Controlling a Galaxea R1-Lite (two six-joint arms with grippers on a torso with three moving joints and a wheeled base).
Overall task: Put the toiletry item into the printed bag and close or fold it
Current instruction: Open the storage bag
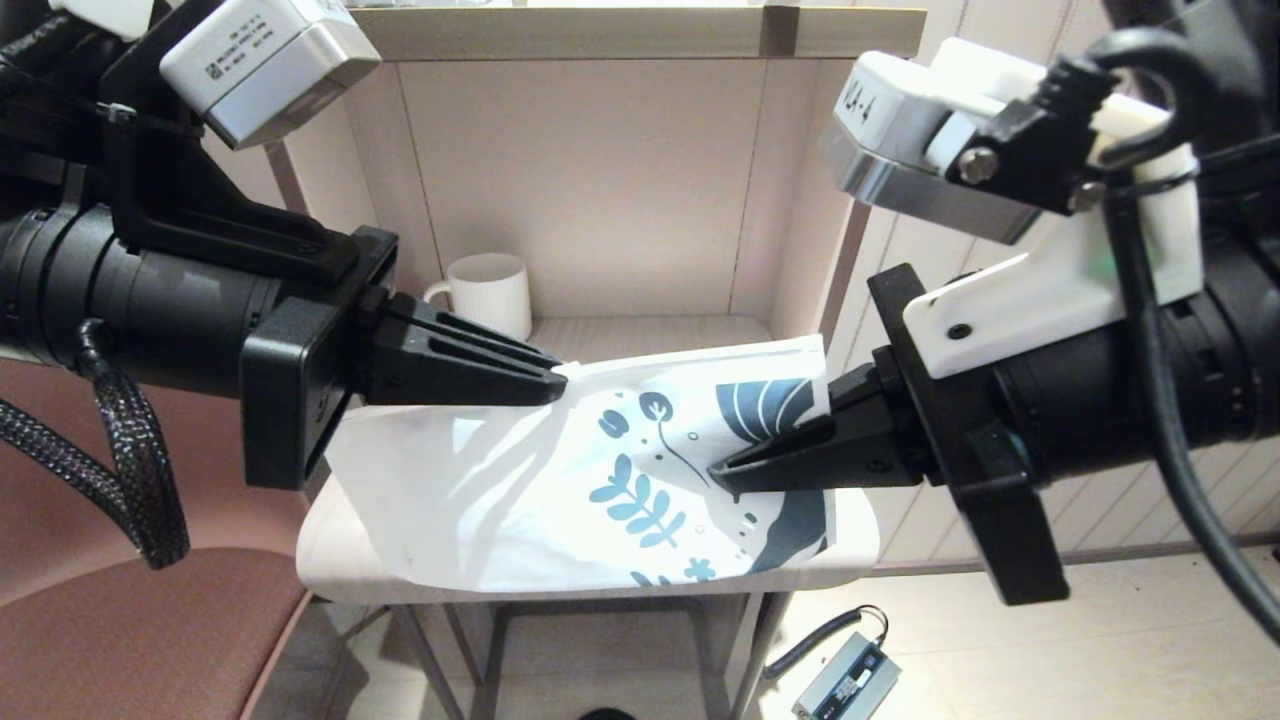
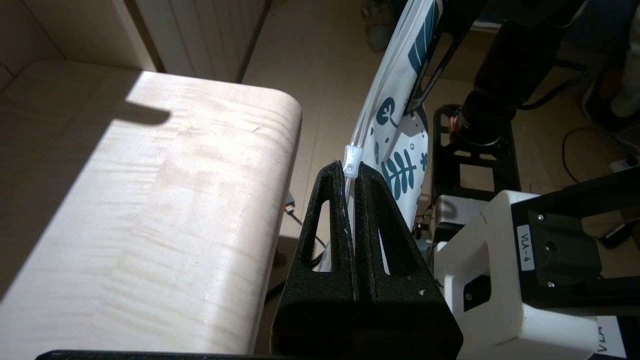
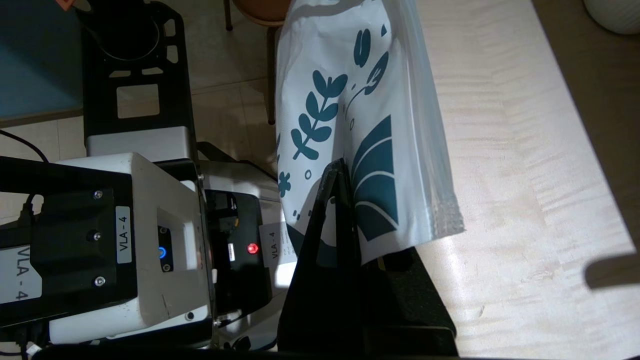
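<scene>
Printed bag (image 1: 560,480) held up over tabletop (image 1: 345,560) edge, in front of white mug (image 1: 487,292). Left tool (image 1: 558,385) clamped on bag's zip edge beside slider (image 2: 352,161); right tool (image 1: 722,472) clamped on bag's printed end.

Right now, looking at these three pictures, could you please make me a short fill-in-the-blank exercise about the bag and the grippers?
1. The printed bag is held up between ____ grippers.
2. The left gripper is shut on the bag's top edge, right at the small white zip ____.
3. The right gripper pinches the end printed with dark-blue ____.
4. Behind the bag stands a white ____.

Missing words: two; slider; leaves; mug
</scene>
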